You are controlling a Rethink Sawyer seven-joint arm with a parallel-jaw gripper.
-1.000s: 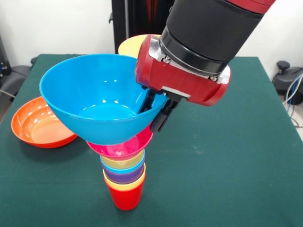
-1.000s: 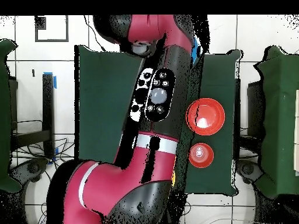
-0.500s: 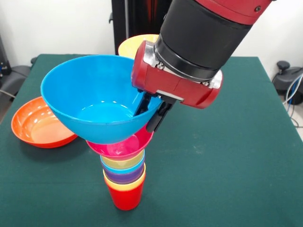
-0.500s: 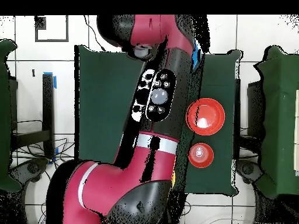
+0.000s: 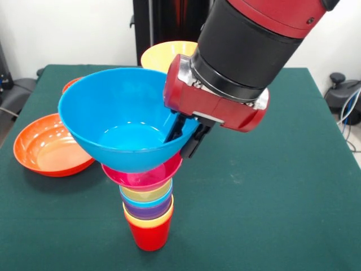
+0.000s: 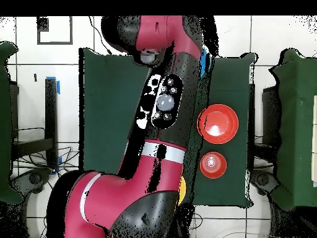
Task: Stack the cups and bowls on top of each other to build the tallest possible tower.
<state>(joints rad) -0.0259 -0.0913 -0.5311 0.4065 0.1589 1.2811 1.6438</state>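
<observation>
The tower [image 5: 148,209] stands near the table's front edge: a red cup [image 5: 149,236] as base, with yellow-orange, purple, blue and pale yellow cups nested in it and a small magenta-pink bowl [image 5: 142,176] on top. A large blue bowl [image 5: 115,121] hangs tilted right over the pink bowl; I cannot tell whether they touch. My gripper [image 5: 185,133] is shut on the blue bowl's right rim, one finger inside and one outside. In the overhead view the arm [image 6: 162,111] hides the tower, and only a sliver of the blue bowl [image 6: 206,59] shows.
A wide shallow orange bowl [image 5: 48,148] [image 6: 217,121] lies at the left of the front view. A small orange bowl [image 5: 72,83] [image 6: 212,164] peeks out behind the blue bowl. A large yellow-orange bowl [image 5: 168,53] stands at the back behind the arm.
The gripper has carried the blue bowl a little to the right and more nearly over the tower. The small orange bowl's rim now shows behind it.
</observation>
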